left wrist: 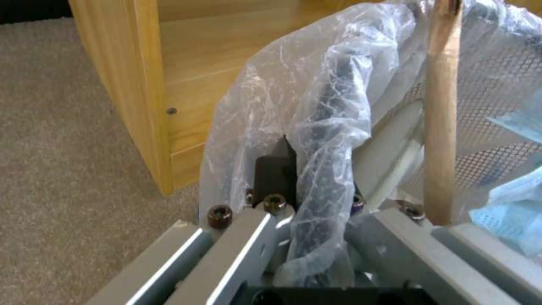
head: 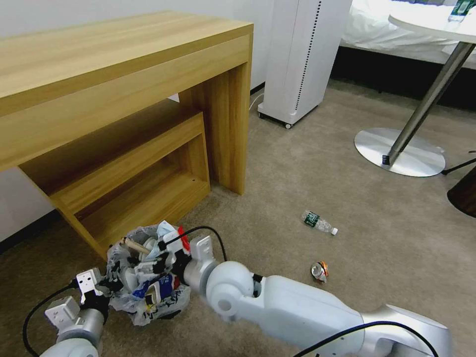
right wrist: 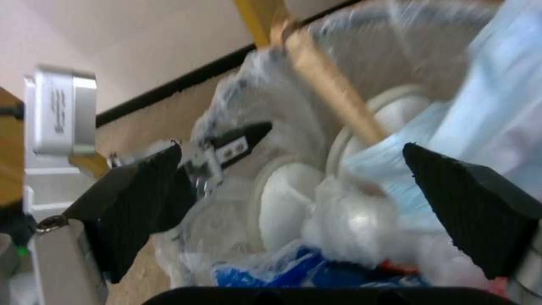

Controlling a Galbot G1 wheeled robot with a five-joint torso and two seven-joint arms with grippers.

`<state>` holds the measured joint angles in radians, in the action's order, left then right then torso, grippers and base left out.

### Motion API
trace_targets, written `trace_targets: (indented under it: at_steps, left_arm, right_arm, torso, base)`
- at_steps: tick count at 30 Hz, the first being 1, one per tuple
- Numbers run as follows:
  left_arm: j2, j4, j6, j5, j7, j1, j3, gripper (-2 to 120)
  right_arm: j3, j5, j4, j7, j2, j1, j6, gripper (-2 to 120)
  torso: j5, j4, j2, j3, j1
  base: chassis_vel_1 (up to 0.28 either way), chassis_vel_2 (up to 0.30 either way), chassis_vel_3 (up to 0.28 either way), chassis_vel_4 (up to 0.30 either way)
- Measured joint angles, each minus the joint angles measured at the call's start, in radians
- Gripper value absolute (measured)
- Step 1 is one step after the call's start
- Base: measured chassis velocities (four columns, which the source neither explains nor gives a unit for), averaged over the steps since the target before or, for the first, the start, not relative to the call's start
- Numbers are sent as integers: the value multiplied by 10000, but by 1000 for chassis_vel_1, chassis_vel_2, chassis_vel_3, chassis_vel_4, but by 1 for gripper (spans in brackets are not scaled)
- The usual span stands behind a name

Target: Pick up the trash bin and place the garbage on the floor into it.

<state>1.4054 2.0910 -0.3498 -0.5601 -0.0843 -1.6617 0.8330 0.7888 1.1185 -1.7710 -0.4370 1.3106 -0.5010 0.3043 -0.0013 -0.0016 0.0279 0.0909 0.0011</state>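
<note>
trash bin (head: 148,277) rim between left gripper (left wrist: 305,199) fingers (left wrist: 274,173)

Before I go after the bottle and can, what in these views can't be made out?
- Trash bin base, head view: hidden by its bag.
- Left end effector grip, left wrist view: wrapped in bag plastic.
- Crushed can label, head view: too small.
- Bin contents, right wrist view: blurred.
- Round table, head view: cut off by the edge.
</note>
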Motion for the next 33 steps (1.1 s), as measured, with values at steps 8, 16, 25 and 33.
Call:
trace_targets:
  at_steps: [8, 16, 25, 33]
  left_arm:
    - [38, -111, 14, 16, 19, 40, -12, 1]
    - [-41, -193, 18, -6, 25, 65, 27, 1]
    - [-139, -230, 19, -53, 10, 6, 97, 1]
    - [-282, -157, -29, -169, -80, -103, 232, 1]
  right_arm:
    - [154, -294, 201, 813, 230, 64, -851, 100]
    - [-538, -230, -258, 2009, 0, 88, -1918, 100]
    - [-3247, -301, -1206, 3757, -995, -230, -3762, 100]
    - [-5502, -248, -1900, 3752, -2252, -739, -3780, 100]
  torso:
    - [0, 0, 0, 0, 0]
    - [0, -1, 0, 0, 0]
    - [1, -1, 0, 0, 0]
    - [4, -2, 0, 0, 0]
  base:
    - [0, 0, 0, 0]
    - [0, 0, 0, 0]
    - [0, 0, 0, 0]
    - [0, 0, 0, 0]
